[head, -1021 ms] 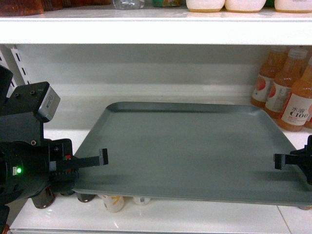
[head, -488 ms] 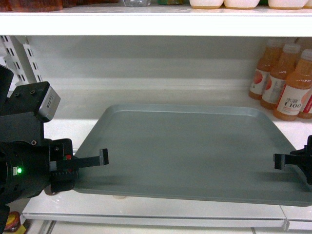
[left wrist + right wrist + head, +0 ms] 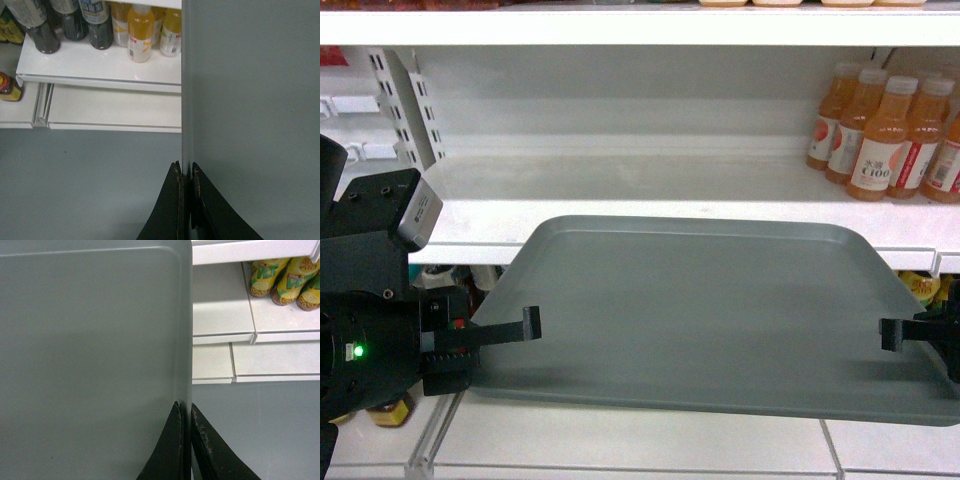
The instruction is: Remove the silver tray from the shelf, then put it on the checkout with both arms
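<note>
The silver tray (image 3: 710, 310) is a large flat grey-green tray held level in front of the white shelf (image 3: 620, 200), clear of its board. My left gripper (image 3: 525, 325) is shut on the tray's left rim (image 3: 186, 100); in the left wrist view the two black fingers (image 3: 176, 200) pinch the rim edge-on. At the tray's right rim (image 3: 185, 315) my right gripper (image 3: 892, 333) is shut the same way, one finger (image 3: 172, 450) on each side. The checkout is out of view.
Orange juice bottles (image 3: 880, 140) stand at the shelf's right end. Lower shelves hold dark and yellow bottles (image 3: 100, 25) and green-yellow bottles (image 3: 280, 282). Slotted white uprights (image 3: 405, 105) stand at the left. Grey floor (image 3: 90, 185) lies below the tray.
The shelf and its bottles have shrunk and shifted up and back in the head view; the tray, held in both grippers, has come off the shelf board and away from it.
</note>
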